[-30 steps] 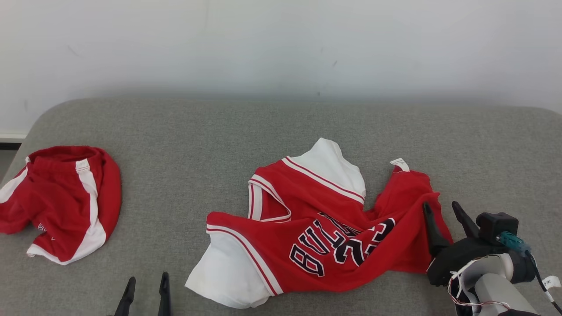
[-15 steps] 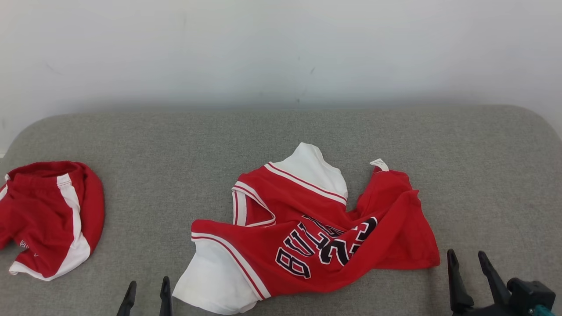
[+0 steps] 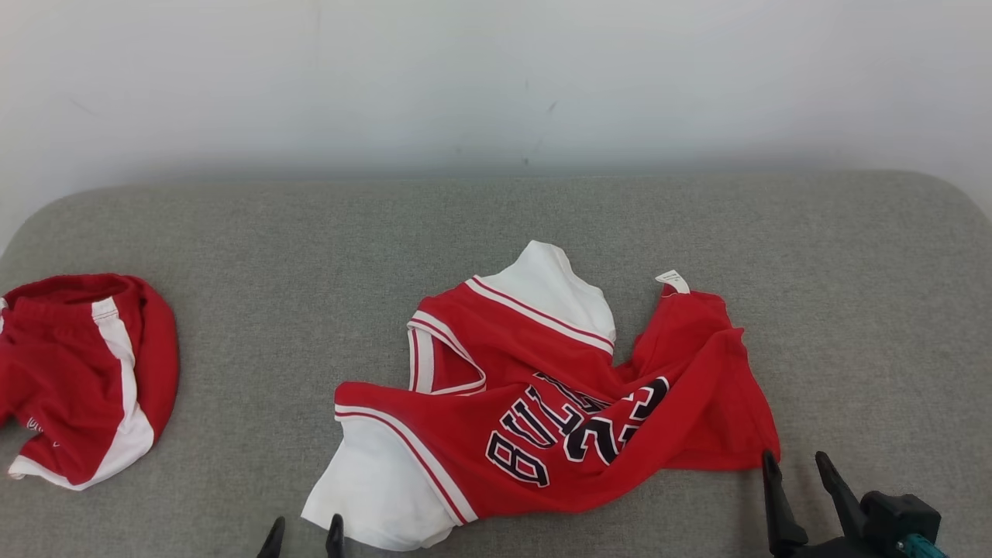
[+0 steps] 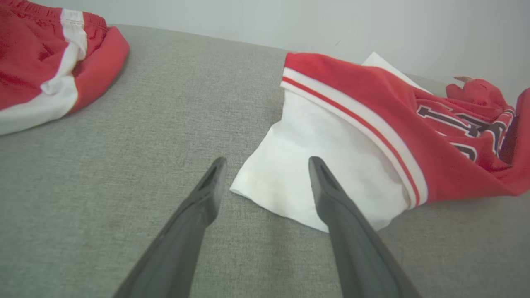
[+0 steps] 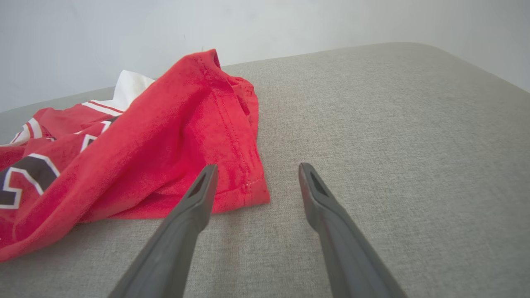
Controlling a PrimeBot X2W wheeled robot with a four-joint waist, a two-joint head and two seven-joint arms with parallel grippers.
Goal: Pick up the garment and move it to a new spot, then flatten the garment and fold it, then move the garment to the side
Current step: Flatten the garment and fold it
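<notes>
The garment, a red and white jersey [image 3: 542,387] with dark lettering, lies crumpled on the grey padded surface [image 3: 310,256]. My left gripper [image 3: 306,521] is open at the bottom edge of the head view, just short of the jersey's white near-left corner. In the left wrist view that corner [image 4: 290,182] lies between the fingertips of the left gripper [image 4: 267,161]. My right gripper [image 3: 794,459] stands open by the jersey's red near-right corner. The right wrist view has that corner [image 5: 244,186] between the tips of the right gripper [image 5: 257,167]. Neither gripper holds anything.
A pair of red shorts [image 3: 70,372] with white side stripes lies at the far left; in the left wrist view the shorts [image 4: 41,62] sit at the upper left. A pale wall [image 3: 496,77] rises behind the padded surface, whose rounded corner [image 3: 953,194] is at the right.
The right gripper has drawn back from over the jersey's right edge to its near-right corner. The left gripper has shifted right to the white corner. The camera has also moved.
</notes>
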